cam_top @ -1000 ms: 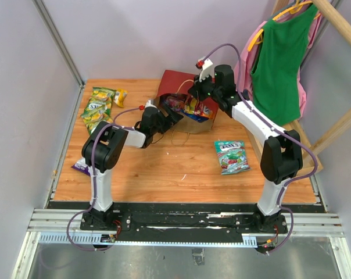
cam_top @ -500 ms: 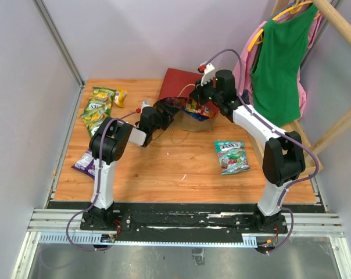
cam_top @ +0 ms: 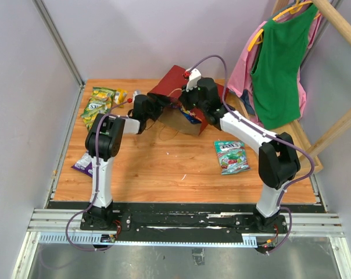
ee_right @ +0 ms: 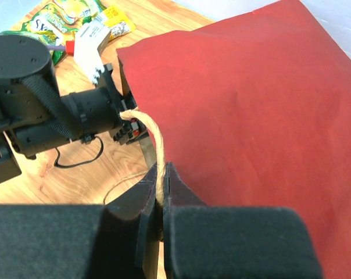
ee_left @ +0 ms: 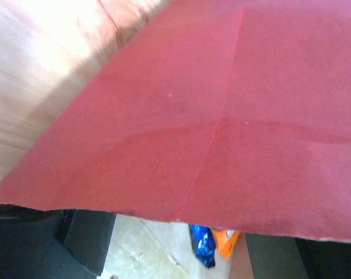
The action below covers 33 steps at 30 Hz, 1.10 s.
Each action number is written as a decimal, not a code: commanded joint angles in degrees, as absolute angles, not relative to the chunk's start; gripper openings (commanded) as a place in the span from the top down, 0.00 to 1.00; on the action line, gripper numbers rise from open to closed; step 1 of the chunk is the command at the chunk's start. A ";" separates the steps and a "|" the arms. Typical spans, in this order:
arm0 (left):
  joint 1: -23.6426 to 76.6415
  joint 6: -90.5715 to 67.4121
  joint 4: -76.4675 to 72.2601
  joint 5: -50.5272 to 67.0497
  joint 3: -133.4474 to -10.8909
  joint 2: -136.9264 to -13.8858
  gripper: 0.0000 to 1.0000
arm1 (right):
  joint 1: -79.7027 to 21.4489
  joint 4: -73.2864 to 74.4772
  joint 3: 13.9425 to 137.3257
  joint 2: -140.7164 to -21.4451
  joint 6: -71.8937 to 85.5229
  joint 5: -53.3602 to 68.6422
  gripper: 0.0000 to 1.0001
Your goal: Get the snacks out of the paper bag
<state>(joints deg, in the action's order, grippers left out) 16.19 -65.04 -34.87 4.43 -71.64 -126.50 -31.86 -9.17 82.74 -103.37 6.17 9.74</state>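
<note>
The right claw (ee_right: pixel 161 174) pinches the loop handle (ee_right: pixel 149 131) of the paper bag (ee_right: pixel 239 116), tipped at the far middle of the table (cam_top: pixel 164 168); the left claw (cam_top: pixel 159 106) is spread at its mouth, where blue and orange packets (ee_left: pixel 213 244) show inside. Best to hold the handle taut so the mouth gapes, then close on one packet only. Bare wood in front, between the purple packet (cam_top: pixel 82 165) and the teal packet (cam_top: pixel 232 156), offers room; green packets (cam_top: pixel 97 104) crowd the left edge.
</note>
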 commanded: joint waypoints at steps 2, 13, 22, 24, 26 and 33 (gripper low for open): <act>14.92 -59.23 -26.60 4.84 -75.73 -126.20 0.19 | -34.86 -9.88 85.15 -104.67 5.20 2.99 0.98; 21.00 -70.60 -35.81 5.81 -61.43 -119.26 0.21 | -38.18 -7.12 89.54 -107.67 3.78 -1.41 0.99; 21.10 -75.78 -35.41 4.35 -67.33 -124.81 0.28 | -39.14 -6.51 88.70 -106.17 3.05 -3.84 0.99; 20.98 -76.57 -35.02 4.48 -69.67 -126.52 0.29 | -39.20 -6.11 88.67 -105.73 2.32 -4.02 0.99; 20.82 -77.01 -34.03 4.10 -71.89 -127.97 0.30 | -39.20 -5.34 88.62 -105.29 1.68 -4.48 0.99; 20.80 -79.17 -32.13 -0.39 -75.75 -130.93 0.34 | -39.20 -4.92 87.37 -103.26 1.98 -4.12 0.99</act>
<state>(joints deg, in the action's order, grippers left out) 20.97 -77.32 -33.74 2.83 -73.69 -128.86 -38.06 -4.86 87.57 -106.85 2.52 -3.14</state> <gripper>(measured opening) 0.676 0.015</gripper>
